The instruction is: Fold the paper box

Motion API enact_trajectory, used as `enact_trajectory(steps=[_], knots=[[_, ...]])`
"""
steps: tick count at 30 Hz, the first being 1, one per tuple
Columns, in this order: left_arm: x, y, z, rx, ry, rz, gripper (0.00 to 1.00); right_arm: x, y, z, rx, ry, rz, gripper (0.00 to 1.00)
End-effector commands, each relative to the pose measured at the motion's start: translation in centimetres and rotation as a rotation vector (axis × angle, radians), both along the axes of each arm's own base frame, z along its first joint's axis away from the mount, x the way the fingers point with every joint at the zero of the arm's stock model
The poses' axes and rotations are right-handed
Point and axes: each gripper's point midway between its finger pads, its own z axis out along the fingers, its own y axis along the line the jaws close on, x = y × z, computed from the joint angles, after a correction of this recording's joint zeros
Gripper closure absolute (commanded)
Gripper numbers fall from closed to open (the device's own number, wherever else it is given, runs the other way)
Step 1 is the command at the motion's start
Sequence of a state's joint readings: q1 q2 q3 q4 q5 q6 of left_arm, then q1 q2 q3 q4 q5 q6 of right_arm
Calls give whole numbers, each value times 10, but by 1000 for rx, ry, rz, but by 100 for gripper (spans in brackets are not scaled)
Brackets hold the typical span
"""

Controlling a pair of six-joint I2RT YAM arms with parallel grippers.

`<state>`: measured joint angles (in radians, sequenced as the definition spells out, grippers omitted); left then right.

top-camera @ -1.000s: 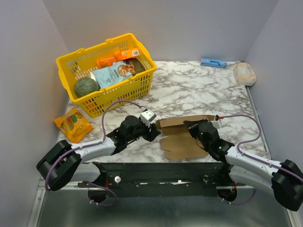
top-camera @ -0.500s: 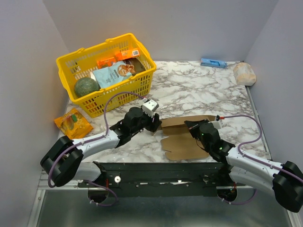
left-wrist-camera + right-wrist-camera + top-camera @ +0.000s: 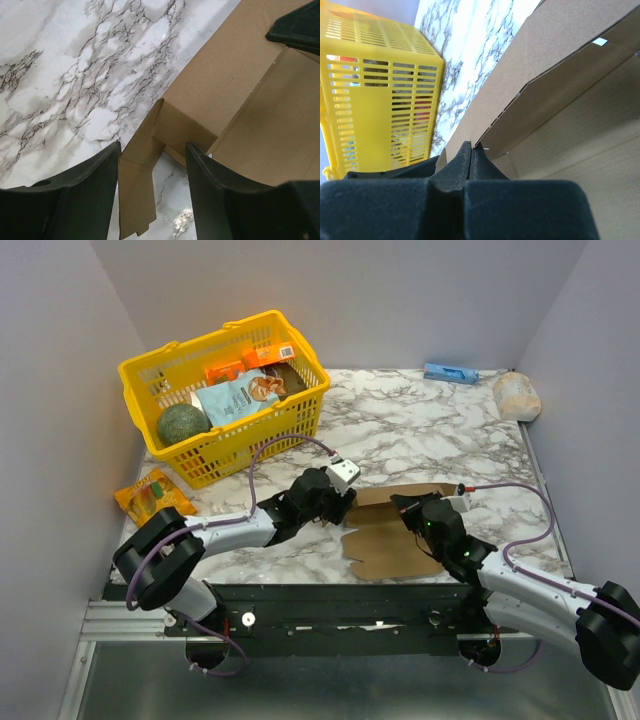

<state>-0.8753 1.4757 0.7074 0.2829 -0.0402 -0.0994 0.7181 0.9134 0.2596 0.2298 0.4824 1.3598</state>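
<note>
The paper box (image 3: 385, 540) is a brown die-cut cardboard sheet lying near the table's front edge, with its back panel (image 3: 400, 493) raised. My left gripper (image 3: 345, 508) is at the sheet's left end and stands open. In the left wrist view the small side flap (image 3: 137, 192) stands up between the fingers of the left gripper (image 3: 154, 147), against the left finger and touching neither pad firmly. My right gripper (image 3: 405, 508) is shut, and its tips (image 3: 471, 146) rest against the upper part of the raised panel (image 3: 570, 65).
A yellow basket (image 3: 225, 445) with groceries stands at the back left and shows in the right wrist view (image 3: 370, 100). An orange packet (image 3: 153, 502) lies at the left edge. A small blue box (image 3: 449, 372) and a white bag (image 3: 516, 395) sit at the back right.
My left arm has reached to the right, bringing its open gripper up to the box's left end flap. The right arm and the box have stayed put.
</note>
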Motion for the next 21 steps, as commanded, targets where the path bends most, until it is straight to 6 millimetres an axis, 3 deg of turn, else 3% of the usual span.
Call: enact_trajectory(steps=[1,6,12,16,18,21], knots=[[10,-11,8,-21,-36,21,37,-9,-21,-33,-138,62,-27,99],[7,-30,11,-109,-12,4,36,-9,-20,-32,-137,58,-23,99],[5,-32,9,-167,7,32,36,-10,-23,-33,-132,58,-32,99],[3,-19,24,-153,-29,38,29,-11,-22,-34,-128,61,-33,99],[0,-9,29,-141,-33,33,20,-11,-23,-34,-127,61,-35,99],[-12,7,41,-164,-46,-2,13,-11,-23,-34,-127,60,-38,99]])
